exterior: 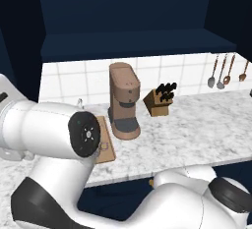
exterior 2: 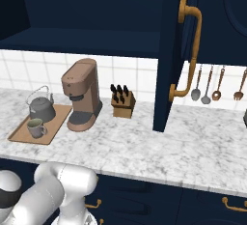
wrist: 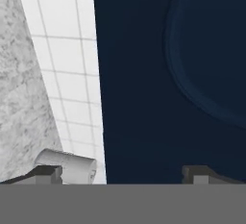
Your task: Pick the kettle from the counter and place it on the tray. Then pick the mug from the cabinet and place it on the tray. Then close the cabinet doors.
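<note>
The kettle (exterior 2: 41, 107) and the mug (exterior 2: 35, 127) both sit on the tray (exterior 2: 20, 133) at the left end of the counter (exterior 2: 144, 144), well away from the gripper (wrist: 122, 174), so closing the cabinet doors is what remains. In the hand view the gripper is spread wide and holds nothing. Its left fingertip (wrist: 45, 172) stands before the tiled wall and the right one before the navy face of a cabinet door (wrist: 158, 98), which rises just ahead with its arched moulding curving up to the right. A pale cylinder (wrist: 69, 165), which I cannot identify, lies just behind the left fingertip.

The likely trouble:
- With the fingers straddling the door's edge, a push could slide off the edge onto the tiles and leave the door ajar.
- A push from the wrong face would swing the door further open.
- The right-hand door (exterior 2: 166, 55) stands far out over the counter with its brass handle (exterior 2: 190, 50) facing the room, so a wide arm sweep could snag that handle.
- The arm's bulk hangs near the tray and the coffee machine (exterior: 123, 100). A careless swing might knock the mug or kettle.

No brand, label or writing is readable anywhere.
</note>
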Available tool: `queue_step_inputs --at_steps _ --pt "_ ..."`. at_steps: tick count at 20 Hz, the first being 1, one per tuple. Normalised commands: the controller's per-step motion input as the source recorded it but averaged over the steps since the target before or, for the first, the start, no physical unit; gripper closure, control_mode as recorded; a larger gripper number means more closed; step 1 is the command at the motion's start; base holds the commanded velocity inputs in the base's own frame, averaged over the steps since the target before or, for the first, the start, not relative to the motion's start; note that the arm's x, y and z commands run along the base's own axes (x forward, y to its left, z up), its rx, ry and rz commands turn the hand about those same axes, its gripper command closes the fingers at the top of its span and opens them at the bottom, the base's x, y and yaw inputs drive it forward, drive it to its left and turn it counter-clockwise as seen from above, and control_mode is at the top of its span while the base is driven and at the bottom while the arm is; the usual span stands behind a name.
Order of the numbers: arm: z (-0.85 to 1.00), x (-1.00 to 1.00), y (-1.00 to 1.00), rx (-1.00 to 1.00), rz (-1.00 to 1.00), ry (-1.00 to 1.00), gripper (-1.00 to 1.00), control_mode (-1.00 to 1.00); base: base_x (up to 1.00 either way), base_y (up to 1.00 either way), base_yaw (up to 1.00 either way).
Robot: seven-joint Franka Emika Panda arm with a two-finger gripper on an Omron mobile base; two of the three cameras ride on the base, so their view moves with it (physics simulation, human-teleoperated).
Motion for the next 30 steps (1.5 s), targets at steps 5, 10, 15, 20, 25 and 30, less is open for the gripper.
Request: queue_step_inputs --at_steps 5,10,15,20,25,30 --pt "-0.24 0.34 0.14 0.0 -0.05 0.0 -1.0 -1.0 0.0 0.0 0.0" --pt "-0.02 0.2 0.12 0.0 -0.07 -0.03 -1.0 -1.0 0.0 0.0 0.0" --pt "-0.01 0.15 -0.06 -0.04 -0.17 0.0 -1.0 -1.0 0.0 0.0 0.0" --pt "0.0 0.02 -0.55 -0.07 -0.27 0.0 -1.0 -1.0 0.0 0.0 0.0" --pt "0.0 0.04 -0.67 -0.01 -0.24 0.02 -1.0 -1.0 0.0 0.0 0.0" --pt "0.0 0.18 -0.74 0.0 -0.24 0.11 -1.0 -1.0 0.0 0.0 0.0"
